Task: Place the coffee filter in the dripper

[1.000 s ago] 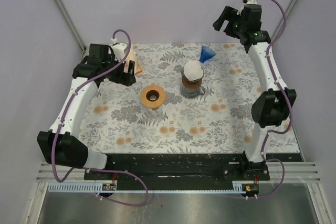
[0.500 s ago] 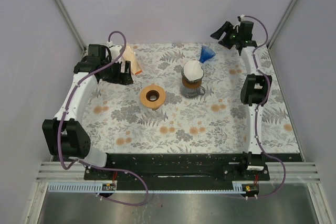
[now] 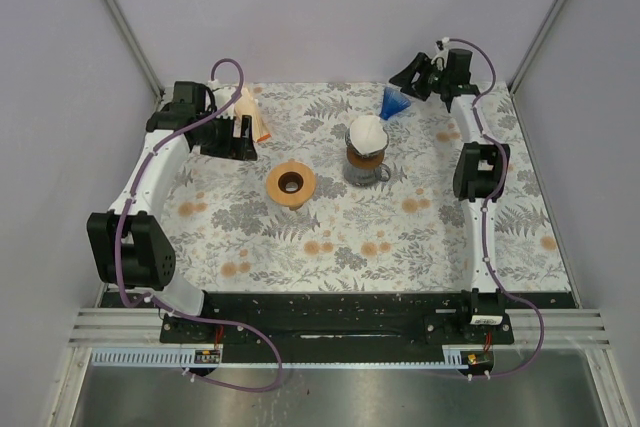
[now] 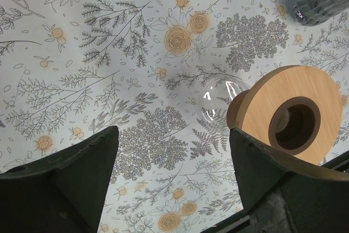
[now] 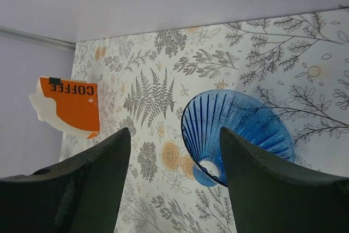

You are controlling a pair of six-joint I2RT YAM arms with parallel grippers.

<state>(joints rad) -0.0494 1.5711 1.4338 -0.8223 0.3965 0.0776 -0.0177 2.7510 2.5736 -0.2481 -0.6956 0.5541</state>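
top external, left gripper (image 3: pixel 238 137): spread and empty, held just beside the orange filter pack (image 3: pixel 259 123) at the far left of the table (image 3: pixel 400 237).
top external, right gripper (image 3: pixel 411 77): spread and empty, held at the far right corner, just beyond the blue dripper (image 3: pixel 395 102).
top external, carafe (image 3: pixel 367 165): a white paper cone (image 3: pixel 367 133) is seated in its mouth; whether this is the filter to be moved cannot be told.
top external, wooden ring (image 3: pixel 291 185): laid flat near the middle, apart from the pack.
left wrist, fingers (image 4: pixel 65 181): held wide apart, with nothing between them but floral cloth; the ring is seen at the right, with a clear glass piece (image 4: pixel 218 102) against its left edge.
right wrist, fingers (image 5: pixel 82 186): held wide apart; the dripper is framed between them, apparently tipped with its mouth toward the camera, and no filter is in it.
right wrist, pack: marked "coffee", with white paper protruding at its left end.
step in hand: judged to be the approach; no filter is gripped yet.
next move: the blue dripper is to be gripped by the right gripper.
change from earlier: the right arm has been folded and lowered from high above to the dripper's level; the left arm has been lowered slightly; the objects are unmoved.
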